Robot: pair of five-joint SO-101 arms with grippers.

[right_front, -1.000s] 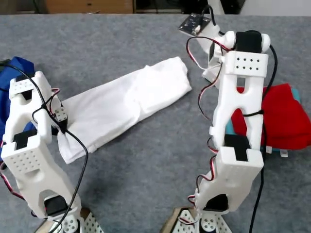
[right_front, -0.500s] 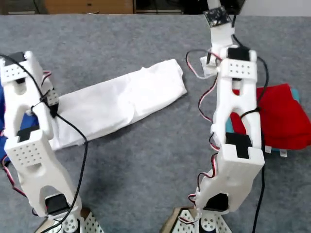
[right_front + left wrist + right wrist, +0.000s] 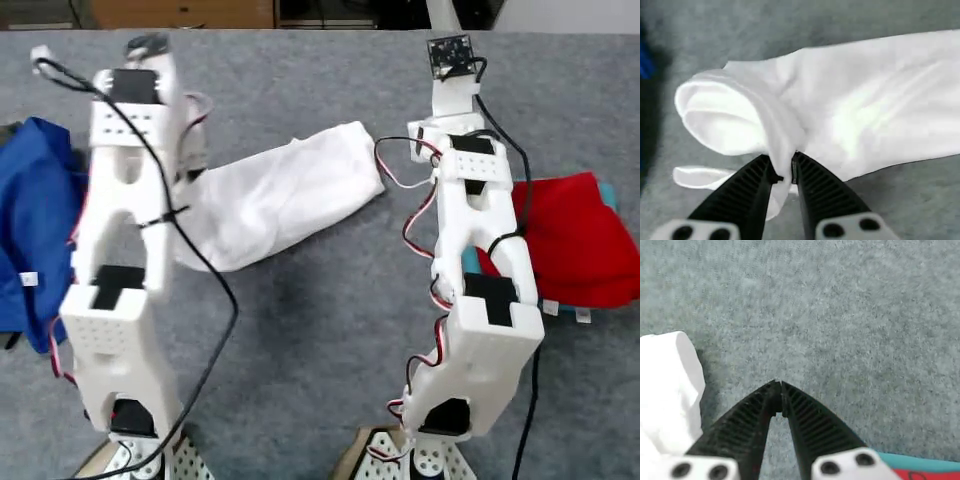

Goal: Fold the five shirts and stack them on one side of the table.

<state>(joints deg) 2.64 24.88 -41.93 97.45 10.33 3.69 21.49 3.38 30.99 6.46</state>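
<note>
A white shirt [image 3: 285, 195] lies long and slanted in the middle of the grey table. My left gripper [image 3: 785, 172] is shut on a fold of the white shirt [image 3: 855, 105] at its left end, and the cloth curls into a loop beside the fingers. My right gripper [image 3: 778, 392] is shut with nothing in it, low over bare table by the white shirt's [image 3: 667, 385] far right corner. A blue shirt [image 3: 35, 225] lies crumpled at the left edge. A red shirt [image 3: 580, 235] rests folded on a teal one [image 3: 472, 265] at the right.
The grey table [image 3: 300, 340] is bare between the two arm bases at the front. Red and teal cloth edges [image 3: 925, 465] sit close to the right of the right gripper. A wooden cabinet [image 3: 185, 12] stands beyond the table's far edge.
The left arm has swung toward the far side and right, dragging the white shirt's left end with it, so the shirt looks shorter. The blue shirt is uncovered. The right arm straightened toward the far edge.
</note>
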